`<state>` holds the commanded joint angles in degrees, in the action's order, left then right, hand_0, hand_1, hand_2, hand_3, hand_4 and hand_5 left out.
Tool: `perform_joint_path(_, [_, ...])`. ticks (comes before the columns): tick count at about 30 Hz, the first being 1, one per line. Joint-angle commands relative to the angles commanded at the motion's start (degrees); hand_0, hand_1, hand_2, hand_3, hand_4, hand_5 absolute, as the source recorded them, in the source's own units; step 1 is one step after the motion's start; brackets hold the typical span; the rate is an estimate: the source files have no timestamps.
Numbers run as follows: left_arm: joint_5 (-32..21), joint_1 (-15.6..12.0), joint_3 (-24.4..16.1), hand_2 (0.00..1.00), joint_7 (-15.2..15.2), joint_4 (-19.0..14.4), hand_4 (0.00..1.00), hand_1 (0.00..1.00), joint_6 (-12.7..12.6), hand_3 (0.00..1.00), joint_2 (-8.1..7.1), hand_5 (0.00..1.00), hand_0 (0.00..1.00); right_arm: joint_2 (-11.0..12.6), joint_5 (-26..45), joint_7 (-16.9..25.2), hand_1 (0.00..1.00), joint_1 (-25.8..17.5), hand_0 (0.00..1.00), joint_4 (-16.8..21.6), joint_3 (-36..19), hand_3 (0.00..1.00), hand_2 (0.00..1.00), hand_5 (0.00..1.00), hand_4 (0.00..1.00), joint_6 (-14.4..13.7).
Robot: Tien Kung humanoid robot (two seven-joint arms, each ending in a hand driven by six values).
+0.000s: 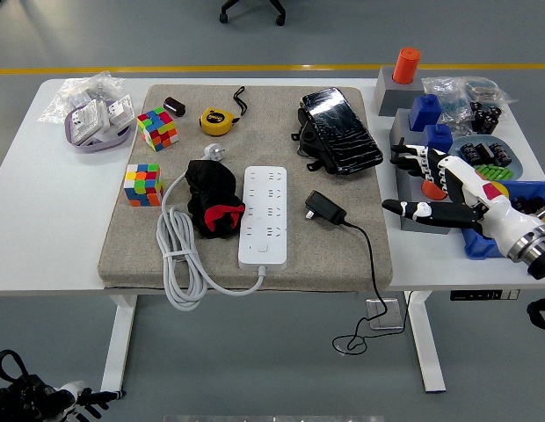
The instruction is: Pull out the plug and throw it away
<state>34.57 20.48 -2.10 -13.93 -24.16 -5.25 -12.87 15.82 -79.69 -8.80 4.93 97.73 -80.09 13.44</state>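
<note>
No legible text anywhere — nothing readable at this resolution. Yellow tape measure (217, 120) has a dark mark on its face, too small to read. Packets in the lilac tray (98, 141) show faint print — unreadable. White power strip (264, 214) shows socket holes only, no brand visible. Black plug (324, 208), the cubes and the bins on the counter (44, 237) carry no lettering that can be made out.
</note>
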Motion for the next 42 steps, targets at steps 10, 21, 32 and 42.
perform_joint_path(10, [-4.0,-0.2,2.1,0.69,1.5,0.3,0.823,0.662,-1.0,0.653,-0.47,0.71,0.532,-1.0,-0.5,-0.2,0.83,-0.9,0.852,0.0,-1.7,0.861,0.803,0.36,0.998,-0.4])
perform_joint_path(21, [-4.3,0.2,2.1,0.69,1.7,0.4,0.821,0.663,-1.1,0.649,-0.43,0.715,0.531,-1.8,-0.8,-0.5,0.821,-1.2,0.825,0.4,-4.3,0.849,0.798,0.362,0.998,-0.6])
perform_joint_path(32, [-4.4,0.3,2.1,0.69,1.7,0.4,0.813,0.662,-1.2,0.648,-0.27,0.717,0.531,-2.2,-1.0,-0.5,0.803,-1.3,0.803,0.6,-5.5,0.849,0.791,0.365,0.998,-0.7])
perform_joint_path(42, [-4.3,0.2,2.1,0.69,1.7,0.5,0.803,0.662,-1.3,0.646,-0.23,0.722,0.531,-2.3,-1.1,-0.6,0.792,-1.2,0.8,1.0,-6.3,0.846,0.79,0.367,0.998,-0.6])
